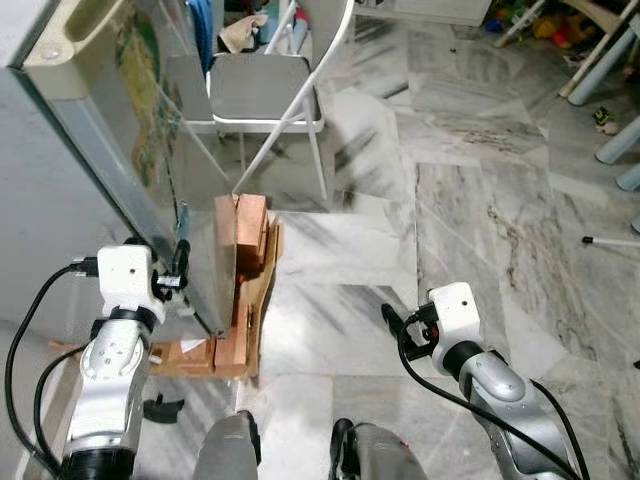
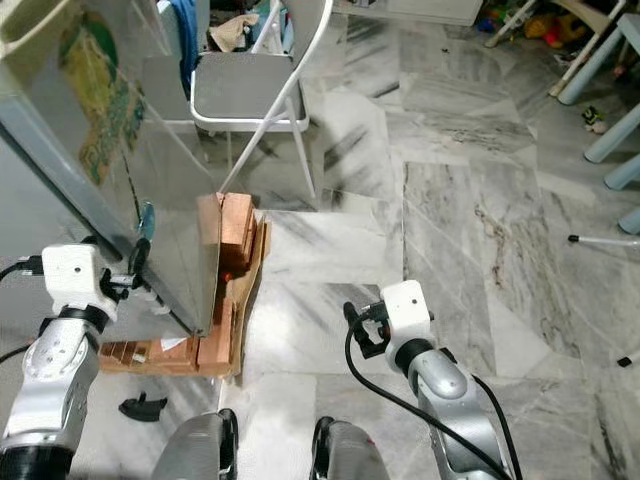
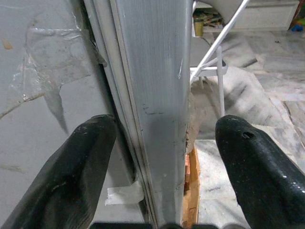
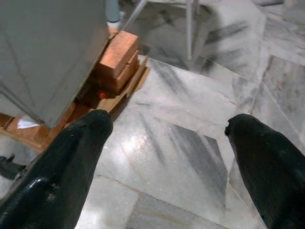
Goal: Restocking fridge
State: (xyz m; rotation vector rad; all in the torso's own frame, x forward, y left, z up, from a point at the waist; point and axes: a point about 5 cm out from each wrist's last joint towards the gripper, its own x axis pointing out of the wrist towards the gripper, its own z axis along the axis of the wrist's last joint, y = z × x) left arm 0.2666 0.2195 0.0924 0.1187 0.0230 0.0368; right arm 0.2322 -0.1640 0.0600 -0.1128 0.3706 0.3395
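Observation:
A tall silver fridge (image 1: 150,190) stands at the left on bricks and wooden boards (image 1: 243,240). My left gripper (image 1: 178,275) is low at the fridge's near vertical edge (image 3: 157,95). It is open, with one black finger (image 3: 81,157) on each side of that edge and a gap left on both sides. My right gripper (image 1: 395,320) hangs open over the marble floor (image 4: 181,157) to the right of the fridge, holding nothing.
A white folding chair (image 1: 262,90) stands just behind the fridge, one leg reaching the bricks. A small black part (image 1: 160,406) lies on the floor by my left leg. Toys and white furniture legs (image 1: 600,60) sit at the far right.

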